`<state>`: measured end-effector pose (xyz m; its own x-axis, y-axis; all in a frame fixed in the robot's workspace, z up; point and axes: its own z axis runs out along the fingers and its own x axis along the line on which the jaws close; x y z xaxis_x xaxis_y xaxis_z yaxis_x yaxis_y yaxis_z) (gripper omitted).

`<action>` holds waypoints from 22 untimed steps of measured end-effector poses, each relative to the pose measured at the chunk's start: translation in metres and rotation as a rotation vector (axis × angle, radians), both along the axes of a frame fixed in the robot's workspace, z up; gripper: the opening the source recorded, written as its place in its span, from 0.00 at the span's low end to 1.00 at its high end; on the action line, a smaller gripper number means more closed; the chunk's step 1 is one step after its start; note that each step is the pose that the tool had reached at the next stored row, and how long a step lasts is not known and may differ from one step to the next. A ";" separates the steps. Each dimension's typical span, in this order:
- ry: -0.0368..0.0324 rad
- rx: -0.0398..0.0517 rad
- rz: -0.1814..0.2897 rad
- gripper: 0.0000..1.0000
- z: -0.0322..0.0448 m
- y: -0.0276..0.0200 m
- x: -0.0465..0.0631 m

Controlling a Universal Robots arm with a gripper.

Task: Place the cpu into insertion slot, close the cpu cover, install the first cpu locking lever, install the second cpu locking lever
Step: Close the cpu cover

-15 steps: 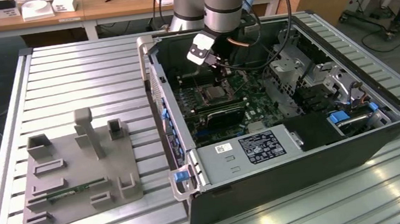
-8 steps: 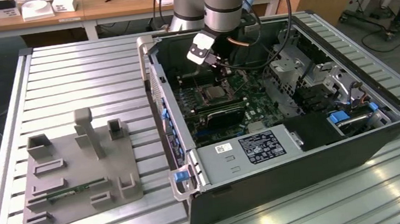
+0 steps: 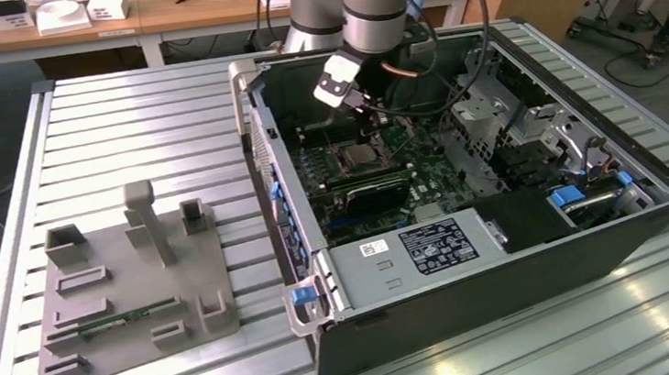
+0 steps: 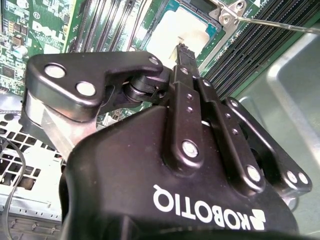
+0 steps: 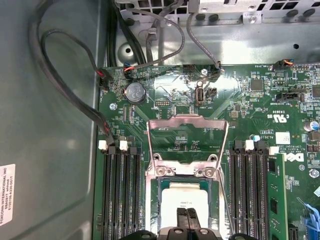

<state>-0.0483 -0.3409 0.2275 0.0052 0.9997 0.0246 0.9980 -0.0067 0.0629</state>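
At the socket: the cpu (image 5: 187, 197) lies flat in the insertion slot (image 5: 151, 195), its silvery top facing up; in the second wrist view it (image 4: 175, 30) shows as a pale square just beyond the fingertips.
Insertion slot: set in the green board between two banks of long memory slots (image 5: 120, 195), inside the open computer case (image 3: 505, 291).
Cpu cover: the cpu cover (image 5: 186, 119) is swung up off the chip and stands on its hinge at one edge of the socket, with the board visible through its window.
Locking lever: a thin metal locking lever (image 4: 280, 22) runs out from the hinge bracket beside the socket; it stands clear of the cover.
Gripper: the gripper (image 5: 187, 212) points down over the cpu with its two black fingers (image 4: 186, 100) pressed together and no gap between them. The tips are at the chip's top face, but I cannot tell whether they touch it. In the exterior view the gripper (image 3: 367, 138) reaches down into the case above the socket.
Board: a round coin battery (image 5: 134, 92) sits beyond the raised cover, and black cables (image 5: 65, 75) loop along the case wall.
Outside the case: a grey fixture plate (image 3: 124, 300) rests on the slatted metal table (image 3: 120, 125), on the exterior view's left, well apart from the case.
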 end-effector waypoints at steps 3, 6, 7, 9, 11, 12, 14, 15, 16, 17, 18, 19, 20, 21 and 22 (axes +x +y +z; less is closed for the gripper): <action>0.0162 -0.0001 0.000 0.11 0.0000 0.0000 0.002; 0.0224 -0.0003 0.000 0.11 -0.0001 -0.0001 0.003; 0.0224 -0.0002 0.000 0.11 -0.0001 -0.0001 0.003; 0.0224 -0.0001 0.000 0.11 -0.0002 0.0000 0.003; 0.0224 0.0000 0.000 0.11 -0.0003 0.0000 0.003; 0.0224 -0.0001 0.000 0.11 -0.0003 0.0000 0.003; 0.0224 -0.0001 0.000 0.11 -0.0003 0.0000 0.003; 0.0224 -0.0001 0.000 0.11 -0.0003 0.0000 0.003; 0.0224 -0.0001 0.000 0.11 -0.0003 0.0000 0.003; 0.0224 -0.0001 0.000 0.11 -0.0003 0.0000 0.003; 0.0223 0.0001 0.000 0.11 -0.0001 0.0000 0.003; 0.0224 -0.0001 0.000 0.11 0.0004 0.0000 0.003; 0.0223 -0.0001 0.000 0.11 0.0012 0.0000 0.003; 0.0223 0.0000 0.000 0.11 0.0024 0.0000 0.003; 0.0223 0.0000 0.000 0.11 0.0036 0.0000 0.003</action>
<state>-0.0457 -0.3410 0.2311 0.0058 0.9997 0.0245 0.9992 -0.0068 0.0406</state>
